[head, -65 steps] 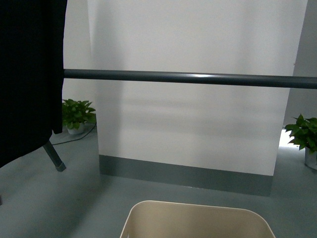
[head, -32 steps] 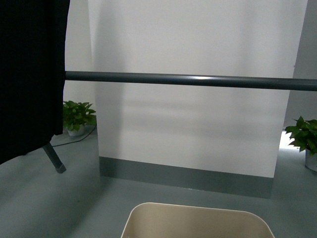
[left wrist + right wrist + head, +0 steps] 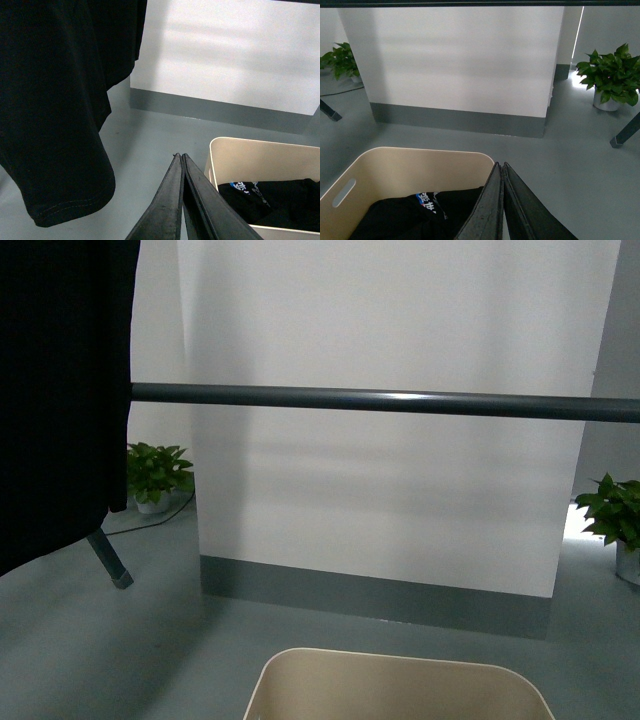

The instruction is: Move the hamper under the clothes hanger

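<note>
The cream-beige hamper (image 3: 395, 685) stands on the grey floor at the bottom of the front view, its far rim showing below the clothes hanger's dark grey bar (image 3: 400, 401). A black T-shirt (image 3: 60, 390) hangs from the bar at the left. In the left wrist view my left gripper (image 3: 180, 156) is shut and empty, just beside the hamper's outer wall (image 3: 260, 160). In the right wrist view my right gripper (image 3: 499, 164) is shut and empty at the hamper's other side (image 3: 410, 170). Dark clothes (image 3: 415, 215) lie inside the hamper.
A white wall panel with a grey skirting (image 3: 375, 595) stands close behind the bar. A slanted rack leg (image 3: 108, 558) reaches the floor at the left. Potted plants stand at the left (image 3: 155, 472) and right (image 3: 615, 515). Another leg (image 3: 625, 132) shows in the right wrist view.
The view has shifted slightly: the bar and wall sit a little lower and the hamper's rim a touch further down in the picture. Both grippers stay shut.
</note>
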Robot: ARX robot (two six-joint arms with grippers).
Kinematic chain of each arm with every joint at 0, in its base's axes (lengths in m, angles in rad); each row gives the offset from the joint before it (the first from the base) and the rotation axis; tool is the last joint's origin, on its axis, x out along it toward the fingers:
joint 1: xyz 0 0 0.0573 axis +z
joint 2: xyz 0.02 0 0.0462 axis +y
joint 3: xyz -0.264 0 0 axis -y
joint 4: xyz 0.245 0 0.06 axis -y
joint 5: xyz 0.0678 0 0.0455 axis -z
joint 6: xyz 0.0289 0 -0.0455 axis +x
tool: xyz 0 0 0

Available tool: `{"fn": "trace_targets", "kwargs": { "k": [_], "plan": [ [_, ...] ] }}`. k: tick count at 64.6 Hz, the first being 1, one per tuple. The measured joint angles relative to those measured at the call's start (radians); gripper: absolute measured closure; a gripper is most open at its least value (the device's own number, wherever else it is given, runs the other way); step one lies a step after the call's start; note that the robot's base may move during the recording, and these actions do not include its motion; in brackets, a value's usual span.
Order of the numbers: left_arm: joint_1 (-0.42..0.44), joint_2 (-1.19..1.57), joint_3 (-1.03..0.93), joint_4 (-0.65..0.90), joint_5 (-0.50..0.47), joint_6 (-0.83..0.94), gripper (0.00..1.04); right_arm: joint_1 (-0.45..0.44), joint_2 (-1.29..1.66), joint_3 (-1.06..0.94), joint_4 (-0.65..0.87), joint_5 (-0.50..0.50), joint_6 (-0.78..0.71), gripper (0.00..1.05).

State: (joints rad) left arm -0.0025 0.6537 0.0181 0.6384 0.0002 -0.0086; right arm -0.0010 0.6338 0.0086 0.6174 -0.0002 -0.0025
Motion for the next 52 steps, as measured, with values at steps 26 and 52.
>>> {"fn": "trace_targets", "kwargs": {
  "k": [26, 52],
  "plan": [
    [0.0, -0.21, 0.0, -0.195, 0.0, 0.0, 1.01, 0.0, -0.208, -0.003, -0.192, 0.0, 0.0, 1.02],
    [0.0, -0.385, -0.001, -0.365, 0.0, 0.0, 1.01, 0.0, -0.375, -0.003, -0.355, 0.0, 0.0, 1.02]
  ]
}}
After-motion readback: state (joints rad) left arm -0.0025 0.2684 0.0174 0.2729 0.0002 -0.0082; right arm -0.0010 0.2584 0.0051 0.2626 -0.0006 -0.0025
